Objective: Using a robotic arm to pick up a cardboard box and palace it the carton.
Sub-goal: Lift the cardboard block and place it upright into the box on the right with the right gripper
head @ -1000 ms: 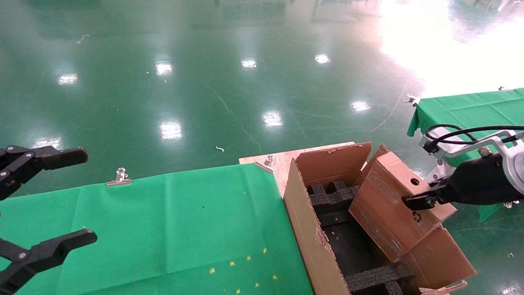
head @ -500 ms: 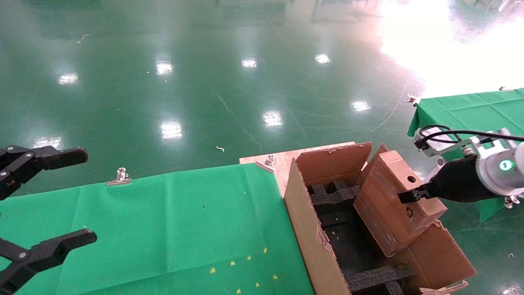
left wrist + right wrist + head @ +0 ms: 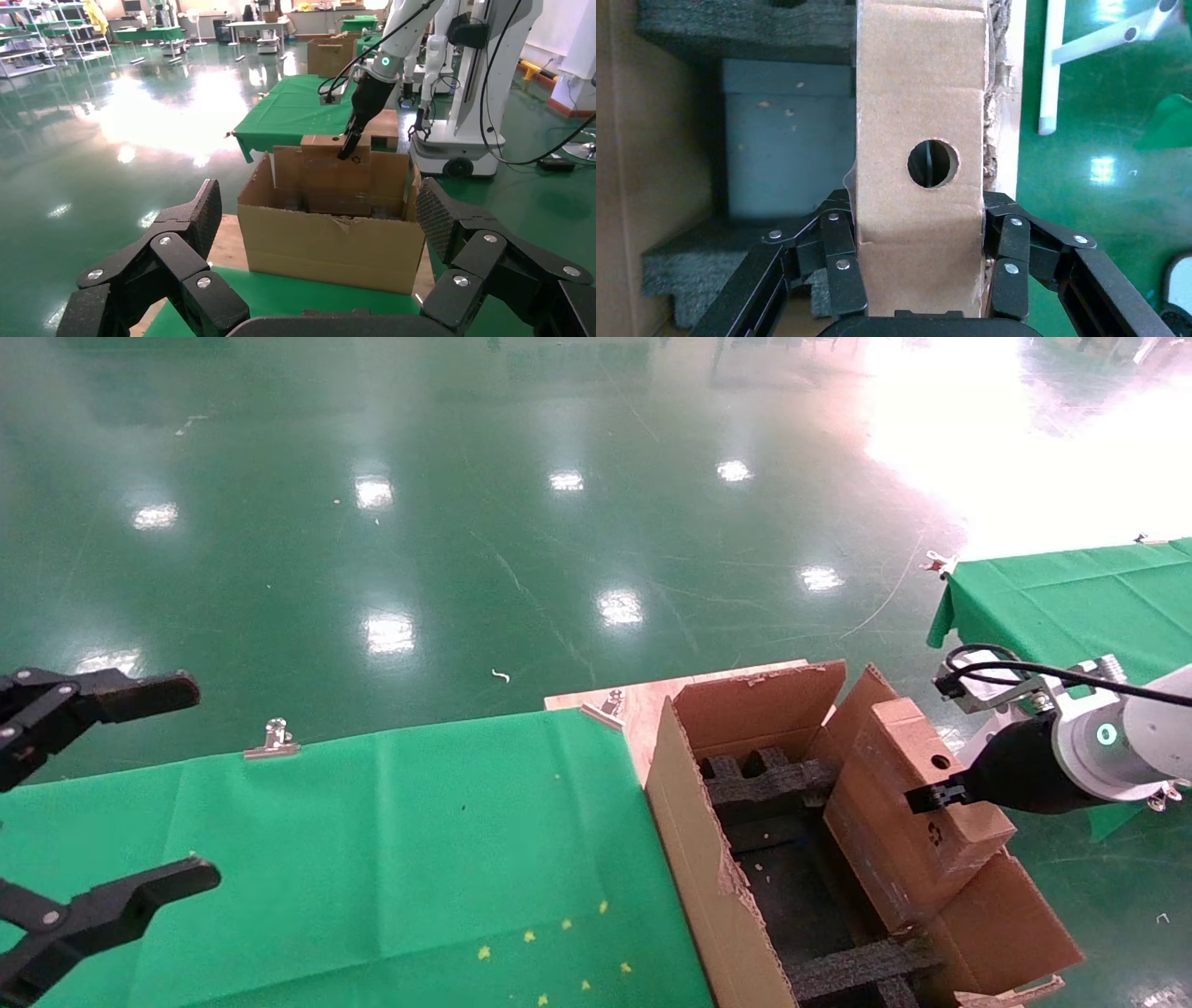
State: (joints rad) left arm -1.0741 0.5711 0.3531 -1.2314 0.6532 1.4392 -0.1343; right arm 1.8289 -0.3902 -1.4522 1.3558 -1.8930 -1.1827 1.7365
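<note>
The lower end of the cardboard box (image 3: 908, 812) is hidden below the rim of the carton (image 3: 694, 845), and the carton's near end is cut off by the head view's lower edge. In that view only the tip of one black finger of the right gripper (image 3: 939, 796) shows against the box. The right wrist view shows more: the right gripper (image 3: 919, 270) is clamped on the cardboard box (image 3: 921, 105), fingers (image 3: 843, 263) pressing its two side faces just below the round hole. The robotic arm (image 3: 1131, 738), its green ring light lit, reaches in from the right and holds the box tilted, upper end toward the carton's far right corner, along the carton's right wall and above the black foam inserts (image 3: 759, 775). The left gripper (image 3: 112, 784) hangs spread wide over the green-clothed table (image 3: 372, 840), well apart from the carton, touching nothing.
</note>
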